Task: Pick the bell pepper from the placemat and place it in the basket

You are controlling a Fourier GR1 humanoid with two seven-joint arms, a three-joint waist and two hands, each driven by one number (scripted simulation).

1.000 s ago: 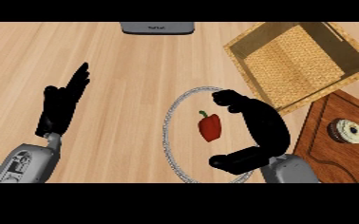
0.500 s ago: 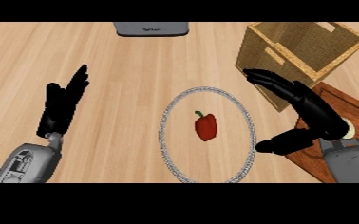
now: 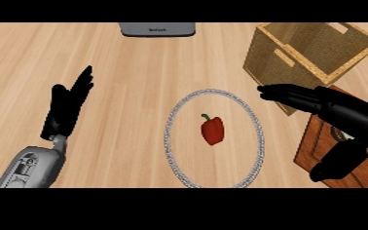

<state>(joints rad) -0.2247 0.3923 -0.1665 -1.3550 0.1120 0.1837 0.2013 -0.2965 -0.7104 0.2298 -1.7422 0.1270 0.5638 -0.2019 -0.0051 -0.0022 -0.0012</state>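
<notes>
- Right hand [image 3: 332, 108] has shifted toward the view's right edge since half a second ago. It now sits just beside the right rim of the placemat [image 3: 170, 135] instead of reaching over it.
- Right hand state: fingers straight and pointing left, thumb spread wide below them, nothing held.
- Bell pepper [image 3: 212, 130]: position unchanged. It lies near the middle of the round placemat, red, with its green stem toward the far side, apart from the right hand.
- Basket [image 3: 302, 61]: stands on the surface [image 3: 129, 68] at upper right, beyond the right hand's fingers.
- Left hand [image 3: 66, 108]: at the view's left, fingers straight and raised, resting, well apart from the placemat.
- Dark wooden board [image 3: 315, 148]: at the right edge, partly under the right hand.
</notes>
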